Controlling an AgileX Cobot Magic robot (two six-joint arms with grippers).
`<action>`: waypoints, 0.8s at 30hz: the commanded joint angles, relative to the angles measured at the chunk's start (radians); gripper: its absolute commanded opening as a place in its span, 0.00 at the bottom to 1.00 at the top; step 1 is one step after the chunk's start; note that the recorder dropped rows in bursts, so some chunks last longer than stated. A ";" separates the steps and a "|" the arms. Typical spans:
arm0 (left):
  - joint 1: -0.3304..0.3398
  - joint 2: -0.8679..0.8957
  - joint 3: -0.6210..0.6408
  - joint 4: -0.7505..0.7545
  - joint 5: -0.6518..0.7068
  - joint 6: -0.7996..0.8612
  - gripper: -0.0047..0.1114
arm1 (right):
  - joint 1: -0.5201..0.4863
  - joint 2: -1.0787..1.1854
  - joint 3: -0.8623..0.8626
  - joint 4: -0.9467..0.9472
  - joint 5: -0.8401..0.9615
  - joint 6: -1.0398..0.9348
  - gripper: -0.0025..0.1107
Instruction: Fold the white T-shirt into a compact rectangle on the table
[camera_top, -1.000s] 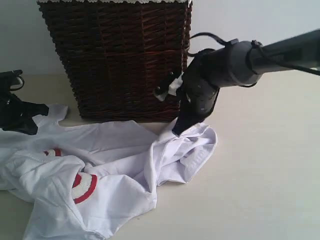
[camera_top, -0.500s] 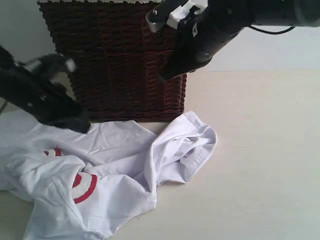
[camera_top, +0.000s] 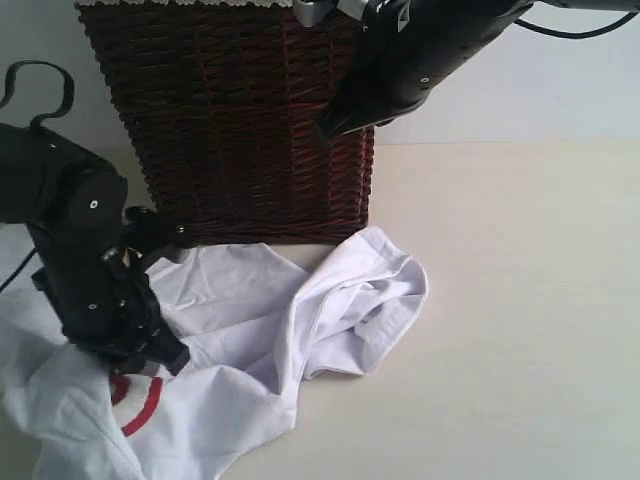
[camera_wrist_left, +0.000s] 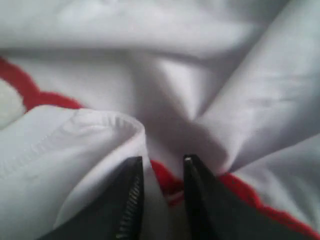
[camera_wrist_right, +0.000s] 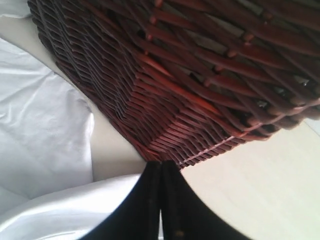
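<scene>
The white T-shirt (camera_top: 250, 290) lies crumpled on the table (camera_top: 520, 300), with part of its red-outlined lettering (camera_top: 140, 405) showing at the lower left. My left gripper (camera_top: 172, 358) is pressed down into the shirt beside that lettering. In the left wrist view the shirt (camera_wrist_left: 225, 75) bunches around my left gripper (camera_wrist_left: 161, 162), and a fold with red lettering (camera_wrist_left: 170, 182) shows in the open gap between its fingers. My right gripper (camera_top: 325, 130) hangs high in front of the basket, clear of the shirt. In its own view the right gripper (camera_wrist_right: 161, 162) is shut and holds nothing.
A tall dark brown wicker basket (camera_top: 240, 120) stands at the back, just behind the shirt. Its corner (camera_wrist_right: 200, 60) is close ahead of the right gripper. Bare cream tabletop (camera_wrist_right: 270, 185) stretches away to the right of the shirt.
The left arm came down from beside the basket onto the shirt, and the cloth and lettering shifted left. The right arm lifted off the shirt's right fold and now hangs high by the basket.
</scene>
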 joint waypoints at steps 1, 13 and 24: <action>-0.002 -0.127 0.054 0.073 0.107 -0.066 0.30 | -0.001 -0.011 -0.007 0.027 -0.014 -0.018 0.02; -0.002 -0.240 0.228 -0.054 0.408 0.033 0.29 | -0.001 -0.011 -0.007 0.110 -0.021 -0.076 0.02; -0.002 -0.423 0.231 0.167 0.159 -0.260 0.29 | -0.001 -0.011 -0.007 0.184 -0.035 -0.152 0.02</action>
